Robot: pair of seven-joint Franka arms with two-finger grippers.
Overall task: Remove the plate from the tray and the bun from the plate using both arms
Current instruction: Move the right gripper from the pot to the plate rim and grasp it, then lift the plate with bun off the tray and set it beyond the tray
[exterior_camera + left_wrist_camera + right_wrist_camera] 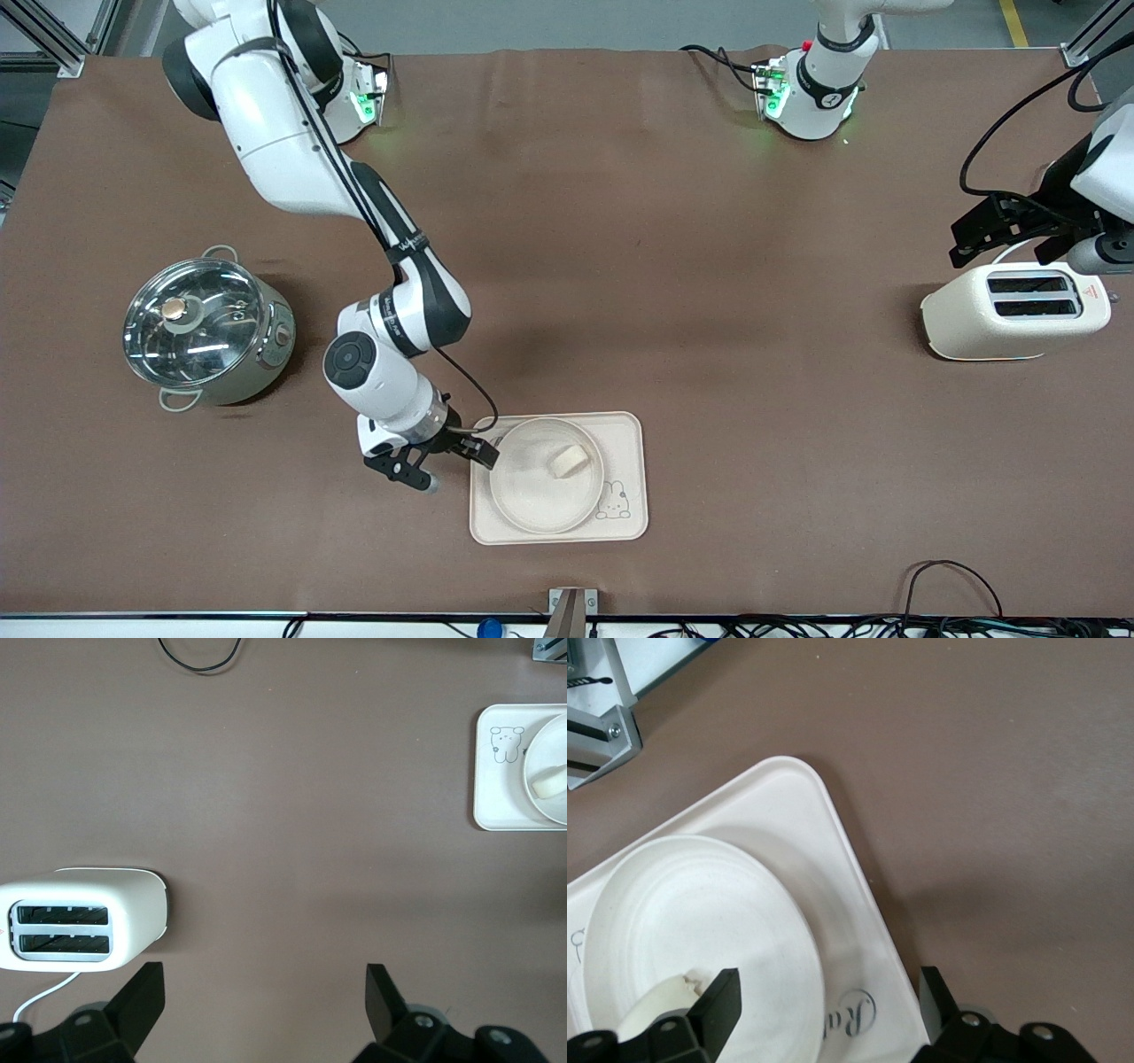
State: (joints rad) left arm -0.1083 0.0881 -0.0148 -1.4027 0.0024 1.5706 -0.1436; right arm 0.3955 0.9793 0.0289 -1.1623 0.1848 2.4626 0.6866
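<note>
Plate (540, 492) sits on the cream tray (631, 523), which lies on the brown table (673, 266) near the front camera's edge. Tray carries a rabbit drawing (613, 501) at one corner, next to the plate rim. Bun (568, 460) lies inside the plate, off centre, on the part of the plate farther from the front camera; it rests flat on the plate floor.

Right gripper (440, 462) is low, just beside the tray's edge toward the right arm's end of the table. Jaws spread wide, nothing between them. In the right wrist view the fingers (719, 1005) frame the tray corner and the plate rim; the bun (660, 1001) shows partly, close to one finger, not gripped.

Left gripper (1019, 232) is up over the toaster (1014, 310) at the left arm's end of the table, well apart from the tray. Jaws wide open, empty; the left wrist view shows both fingertips (142, 1001) with bare table between them, toaster to one side. Left arm waits.

Steel pot (205, 330) with glass lid stands at the right arm's end of the table, apart from the tray.
</note>
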